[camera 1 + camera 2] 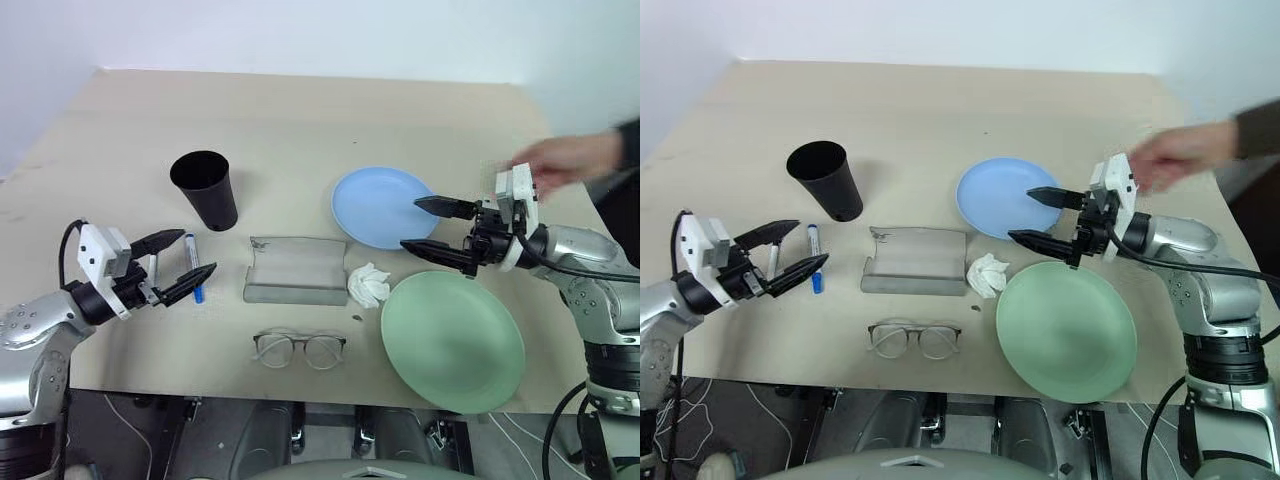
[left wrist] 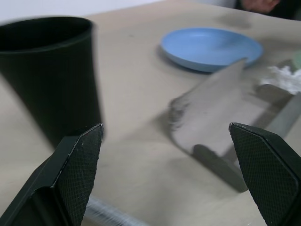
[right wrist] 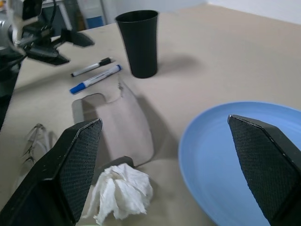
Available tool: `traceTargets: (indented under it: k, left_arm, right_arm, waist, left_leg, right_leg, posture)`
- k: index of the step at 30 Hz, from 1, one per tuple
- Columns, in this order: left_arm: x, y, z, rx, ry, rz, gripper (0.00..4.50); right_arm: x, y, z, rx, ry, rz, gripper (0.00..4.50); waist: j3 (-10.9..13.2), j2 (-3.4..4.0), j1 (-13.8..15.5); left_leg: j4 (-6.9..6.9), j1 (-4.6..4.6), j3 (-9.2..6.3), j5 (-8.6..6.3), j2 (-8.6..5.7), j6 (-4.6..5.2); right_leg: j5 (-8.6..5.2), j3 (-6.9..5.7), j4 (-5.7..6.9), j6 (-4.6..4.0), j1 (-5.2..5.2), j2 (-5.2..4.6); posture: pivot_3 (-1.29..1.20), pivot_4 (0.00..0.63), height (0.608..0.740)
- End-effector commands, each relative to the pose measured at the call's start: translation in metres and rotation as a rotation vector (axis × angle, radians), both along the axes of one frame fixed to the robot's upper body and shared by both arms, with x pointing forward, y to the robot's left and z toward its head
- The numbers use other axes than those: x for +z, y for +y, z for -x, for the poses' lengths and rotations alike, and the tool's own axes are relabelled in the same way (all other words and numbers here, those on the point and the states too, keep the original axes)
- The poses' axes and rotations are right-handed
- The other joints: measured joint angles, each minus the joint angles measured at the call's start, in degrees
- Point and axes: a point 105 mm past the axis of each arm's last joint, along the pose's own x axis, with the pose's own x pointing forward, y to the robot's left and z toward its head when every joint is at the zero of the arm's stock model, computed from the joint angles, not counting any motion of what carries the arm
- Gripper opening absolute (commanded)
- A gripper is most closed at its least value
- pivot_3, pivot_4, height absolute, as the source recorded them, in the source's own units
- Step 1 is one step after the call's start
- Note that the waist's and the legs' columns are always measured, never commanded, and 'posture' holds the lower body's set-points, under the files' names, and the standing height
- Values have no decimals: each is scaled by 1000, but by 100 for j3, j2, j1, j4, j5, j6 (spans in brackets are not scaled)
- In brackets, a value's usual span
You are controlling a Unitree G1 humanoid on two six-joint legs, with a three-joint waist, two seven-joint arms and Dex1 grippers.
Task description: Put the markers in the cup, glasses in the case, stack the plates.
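Just beside the wide-open left gripper (image 1: 186, 256) lie the markers (image 1: 192, 267), untouched.

1. A wide counter (image 1: 300, 110) with a plain beige, matte top takes up most of the scene.
2. Its far edge meets a pale, bare wall (image 1: 300, 30).
3. The light is soft and even, and shadows on the counter are faint.
4. Below the counter's near edge lies a dark grey floor (image 1: 150, 440), with thin cables (image 1: 120, 425) trailing across it.
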Motion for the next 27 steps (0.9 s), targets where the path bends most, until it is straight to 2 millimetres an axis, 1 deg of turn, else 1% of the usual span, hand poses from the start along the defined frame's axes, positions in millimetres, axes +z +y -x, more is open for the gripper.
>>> traceTargets:
  k: [1, 5, 9, 13, 17, 18, 20, 24, 25, 27]
  left_arm:
    - [7, 0, -8, -23, -41, -26, 4476]
    - [8, -6, -17, -48, -63, -20, 4476]
    - [11, -13, -18, -87, -64, -21, 4476]
    - [9, -19, -19, -121, -57, -37, 4476]
    - [11, -31, -17, -163, -62, -29, 4476]
    - [12, -34, -18, -174, -64, -30, 4476]
    - [14, -39, -17, -198, -69, -36, 4476]
    - [14, -43, -20, -214, -74, -40, 4476]
    - [13, -45, -20, -216, -74, -42, 4476]
    - [12, -47, -21, -222, -72, -40, 4476]
  right_arm:
    - [15, -4, 4, -5, -71, 18, 4500]
    - [15, -8, 6, -34, -63, 7, 4500]
    - [10, -16, 7, -68, -1, 45, 4500]
    - [3, -35, 7, -135, 65, 101, 4500]
    - [-4, -60, 12, -224, 140, 151, 4500]
    - [-7, -67, 13, -242, 168, 166, 4500]
    - [-21, -78, 15, -274, 245, 251, 4500]
    - [-40, -100, 18, -320, 372, 344, 4500]
    - [-43, -105, 18, -331, 394, 360, 4500]
    - [-50, -107, 22, -321, 452, 388, 4500]
  waist:
    - [0, 0, 4]
    - [0, 1, 8]
    - [1, 1, 10]
    - [1, 1, 12]
    - [1, 1, 18]
    - [1, 1, 17]
    - [1, 2, 14]
    - [1, 3, 3]
    - [2, 4, -1]
    - [2, 8, 0]
  left_leg:
    - [0, 0, -1, 0, 1, 0]
    - [1, 0, 0, 1, 0, 1]
    - [1, -4, 1, -3, -2, 7]
    - [1, -1, 1, -2, -2, 6]
    - [2, 0, 0, -3, -2, 7]
    - [2, 0, 0, -3, -2, 7]
    - [2, 0, 0, -3, -2, 7]
    - [2, 1, 1, -3, -2, 7]
    - [2, 2, 1, -3, -2, 7]
    - [3, 2, 1, -3, -1, 7]
  right_leg:
    - [0, -1, 0, 0, -2, 2]
    - [5, -2, -1, 8, 4, 1]
    - [7, -1, -5, 12, 18, -2]
    - [6, -2, -5, 11, 21, -3]
    - [2, -2, -6, 4, 23, -4]
    - [1, -2, -6, 2, 24, -4]
    - [1, -2, -6, 2, 23, -5]
    - [-1, -1, -6, -1, 24, -5]
    - [-2, -2, -6, -2, 24, -5]
    - [-2, -2, -6, -3, 24, -5]
  posture:
    - [0, 150, 681]
    - [0, 150, 681]
    - [0, 150, 681]
    - [0, 150, 681]
    - [0, 150, 681]
    - [0, 150, 681]
    - [0, 150, 681]
    - [0, 150, 681]
    - [0, 150, 681]
    - [0, 150, 681]
